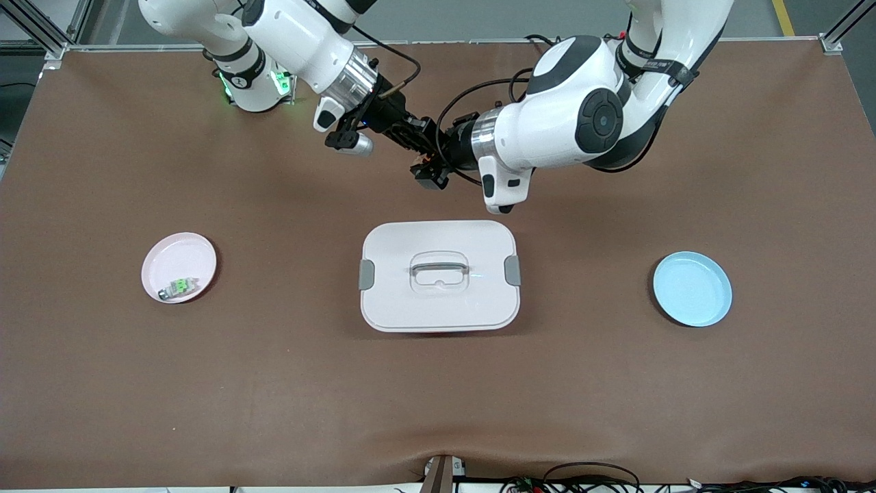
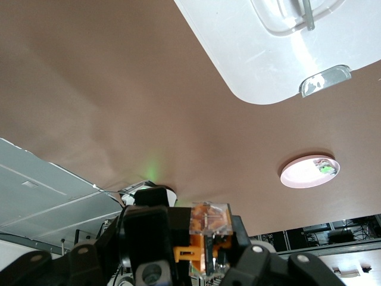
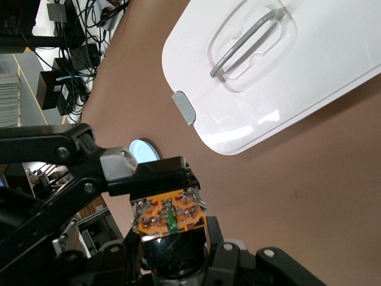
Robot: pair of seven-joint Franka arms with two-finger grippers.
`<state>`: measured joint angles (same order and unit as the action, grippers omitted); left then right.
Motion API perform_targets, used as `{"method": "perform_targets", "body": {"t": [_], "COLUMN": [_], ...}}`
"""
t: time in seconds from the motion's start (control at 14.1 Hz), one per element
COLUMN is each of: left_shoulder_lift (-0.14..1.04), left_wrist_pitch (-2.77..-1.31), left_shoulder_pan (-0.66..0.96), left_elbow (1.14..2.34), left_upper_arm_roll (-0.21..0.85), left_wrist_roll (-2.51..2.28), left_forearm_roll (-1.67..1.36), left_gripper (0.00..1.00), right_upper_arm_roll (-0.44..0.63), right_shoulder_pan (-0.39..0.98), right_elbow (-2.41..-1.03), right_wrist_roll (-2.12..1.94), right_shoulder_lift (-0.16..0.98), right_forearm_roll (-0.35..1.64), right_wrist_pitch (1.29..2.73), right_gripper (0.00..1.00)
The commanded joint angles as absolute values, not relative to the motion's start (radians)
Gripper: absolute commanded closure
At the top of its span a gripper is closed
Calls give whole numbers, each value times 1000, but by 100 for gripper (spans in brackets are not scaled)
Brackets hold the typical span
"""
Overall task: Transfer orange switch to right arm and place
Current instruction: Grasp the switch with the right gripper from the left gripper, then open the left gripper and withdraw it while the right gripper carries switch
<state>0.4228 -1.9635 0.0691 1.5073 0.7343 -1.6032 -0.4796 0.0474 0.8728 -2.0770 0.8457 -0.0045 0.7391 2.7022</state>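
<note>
A robotics lab test cell, not a home or a shop.

Two white jointed arms, the right arm (image 1: pixel 301 41) and the left arm (image 1: pixel 582 116), are mounted at the edge of a desk (image 1: pixel 684 411) spread with a plain brown mat and framed by aluminium rails (image 1: pixel 41 31). Loose cables (image 1: pixel 588 479) hang along the desk's edge nearest the front camera, and the right wrist view shows more cabling and black equipment boxes (image 3: pixel 56 89) on the floor. The only props are sparse test pieces: a white lidded box (image 1: pixel 438 301), a pink plate (image 1: pixel 179 266) with a small clear-and-green item on it and a blue plate (image 1: pixel 692 288).
</note>
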Motion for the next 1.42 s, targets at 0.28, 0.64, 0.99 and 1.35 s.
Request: {"method": "perform_targets", "body": {"t": [0.28,0.64,0.99,1.35], "left_shoulder_lift": [423,416,391,361], "left_wrist_pitch": [-1976,-1962,-1889,-1787], "left_shoulder_pan": [71,52,3,-47], "left_elbow": [1488,1459,1422,1419], "left_upper_arm_roll": [733,732,727,729], "left_wrist_roll": [-1606,-1611,-1605,-1407], "left_forearm_roll": [-459,-423,-313,-96], "left_gripper": [0,0,0,0], "right_upper_arm_roll": [54,57,60,58], "right_shoulder_pan": [873,858,746,593], "right_elbow": [-2080,-2079,-2082,-2080], "right_wrist_roll": [864,864,668,329], "right_shoulder_lift": [-31,-47,-119,-184], "right_forearm_roll": [758,758,643,325], "right_wrist_pitch": [2672,2628,2345,2047], "right_gripper": [97,97,97,96]}}
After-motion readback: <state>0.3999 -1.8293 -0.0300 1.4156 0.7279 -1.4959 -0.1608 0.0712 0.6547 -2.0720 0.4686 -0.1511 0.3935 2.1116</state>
